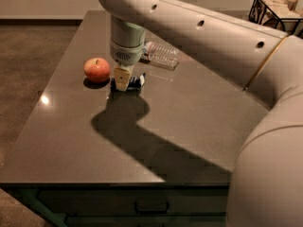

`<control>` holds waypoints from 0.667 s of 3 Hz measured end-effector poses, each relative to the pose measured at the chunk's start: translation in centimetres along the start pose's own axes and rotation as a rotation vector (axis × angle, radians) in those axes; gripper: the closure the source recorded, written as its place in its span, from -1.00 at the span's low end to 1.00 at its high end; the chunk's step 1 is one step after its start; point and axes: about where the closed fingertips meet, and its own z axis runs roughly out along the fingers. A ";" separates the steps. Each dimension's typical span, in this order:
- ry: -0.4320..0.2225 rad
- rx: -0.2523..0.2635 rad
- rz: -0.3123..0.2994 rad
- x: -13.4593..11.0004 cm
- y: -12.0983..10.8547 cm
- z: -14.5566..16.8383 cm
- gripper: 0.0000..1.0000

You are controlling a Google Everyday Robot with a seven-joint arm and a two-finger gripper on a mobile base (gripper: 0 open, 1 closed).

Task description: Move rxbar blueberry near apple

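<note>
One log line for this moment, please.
gripper: low over table, at bar | bar: beside apple, not touching | bottle: lying behind gripper | placement: bar near apple

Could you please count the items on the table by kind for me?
Fruit: 1, the apple.
Snack bars: 1, the rxbar blueberry, beneath the gripper.
Bottles: 1, the water bottle.
Total: 3.

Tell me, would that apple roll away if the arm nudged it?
Probably a little: the apple is round, on a smooth glossy table. It stands stem up, so its base may steady it. The end effector hangs close beside it, at the snack bar, so a bump seems possible.
</note>
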 end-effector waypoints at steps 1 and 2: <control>0.001 -0.002 -0.001 0.0 0.0 0.1 -1.00; 0.001 -0.002 -0.001 0.0 0.0 0.2 -1.00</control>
